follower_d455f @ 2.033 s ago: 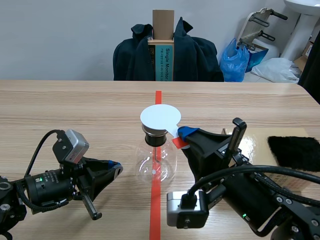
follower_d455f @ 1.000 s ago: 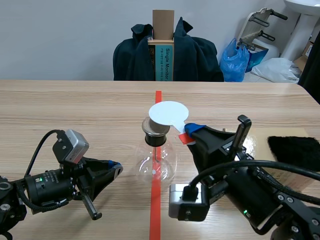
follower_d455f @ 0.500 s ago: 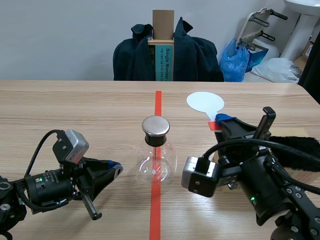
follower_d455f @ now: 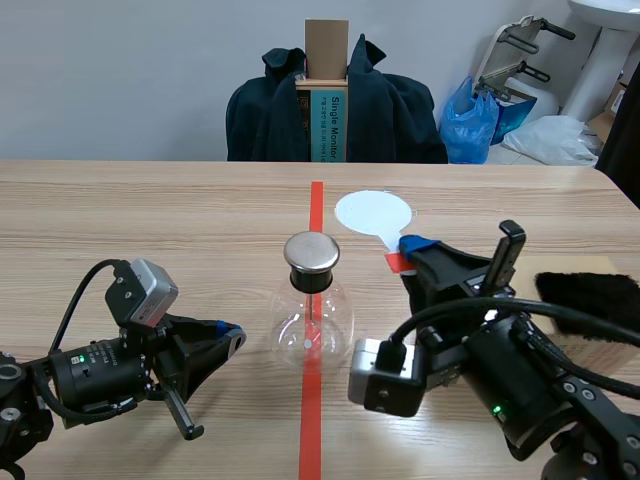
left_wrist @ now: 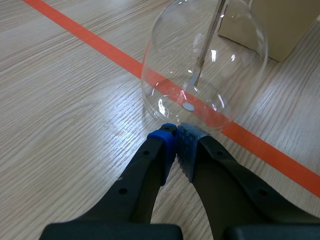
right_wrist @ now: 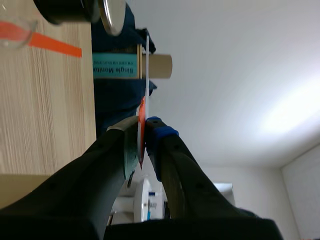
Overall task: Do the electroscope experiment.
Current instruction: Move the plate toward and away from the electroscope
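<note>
A round glass flask point(follower_d455f: 314, 325) stood at the middle of the tabletop point(follower_d455f: 150, 220), right on the orange-red tape line point(follower_d455f: 316, 200). It was stopped with a dark neck piece and a shiny metal cap point(follower_d455f: 312, 252). Inside it, a thin metal rod point(left_wrist: 210, 35) hung straight down from the cap; a thin foil leaf hung at its lower end, and a small pale disc showed low in the glass.

The left claw point(left_wrist: 175, 137) lay low beside the flask, its pads pressed together on nothing, tips just short of the glass.

The right claw point(right_wrist: 143, 127) was pinched tight on the red handle of a white disc paddle point(follower_d455f: 373, 212), holding the disc up beyond and to the side of the cap, apart from it. A black cloth point(follower_d455f: 590, 300) lay farther to that side.
</note>
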Available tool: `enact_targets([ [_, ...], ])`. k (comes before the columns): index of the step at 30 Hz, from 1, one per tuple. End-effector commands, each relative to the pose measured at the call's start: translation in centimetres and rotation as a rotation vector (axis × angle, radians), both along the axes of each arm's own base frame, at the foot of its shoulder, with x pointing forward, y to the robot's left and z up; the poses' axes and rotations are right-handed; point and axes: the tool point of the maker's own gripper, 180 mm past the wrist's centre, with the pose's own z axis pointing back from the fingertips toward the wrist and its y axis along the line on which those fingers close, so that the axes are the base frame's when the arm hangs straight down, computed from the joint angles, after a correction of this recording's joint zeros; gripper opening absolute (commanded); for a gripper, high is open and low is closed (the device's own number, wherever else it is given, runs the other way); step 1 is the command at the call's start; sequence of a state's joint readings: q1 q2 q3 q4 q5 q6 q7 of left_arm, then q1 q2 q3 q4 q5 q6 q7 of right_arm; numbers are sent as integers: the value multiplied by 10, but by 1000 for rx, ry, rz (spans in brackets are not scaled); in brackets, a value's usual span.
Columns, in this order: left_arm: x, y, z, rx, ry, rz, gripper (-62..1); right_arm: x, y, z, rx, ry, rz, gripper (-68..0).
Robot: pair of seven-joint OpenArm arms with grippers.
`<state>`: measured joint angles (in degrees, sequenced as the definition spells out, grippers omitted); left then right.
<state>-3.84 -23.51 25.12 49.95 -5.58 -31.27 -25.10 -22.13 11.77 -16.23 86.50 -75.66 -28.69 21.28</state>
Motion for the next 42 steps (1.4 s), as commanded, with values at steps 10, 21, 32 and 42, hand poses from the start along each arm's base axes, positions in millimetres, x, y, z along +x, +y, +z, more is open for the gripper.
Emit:
enact_targets([
  [10,8,-1,10,-21,-30,6,-580,-15,22,6,-5,-25,159,-667],
  [21,8,-1,10,-21,-30,6,-580,-22,29,6,-6,-25,214,-667],
  [32,8,-1,10,-21,-30,6,-580,-6,9,6,-2,-26,73,-667],
  [42,8,-1,10,-21,-30,6,-580,14,-26,8,4,-28,-152,-667],
])
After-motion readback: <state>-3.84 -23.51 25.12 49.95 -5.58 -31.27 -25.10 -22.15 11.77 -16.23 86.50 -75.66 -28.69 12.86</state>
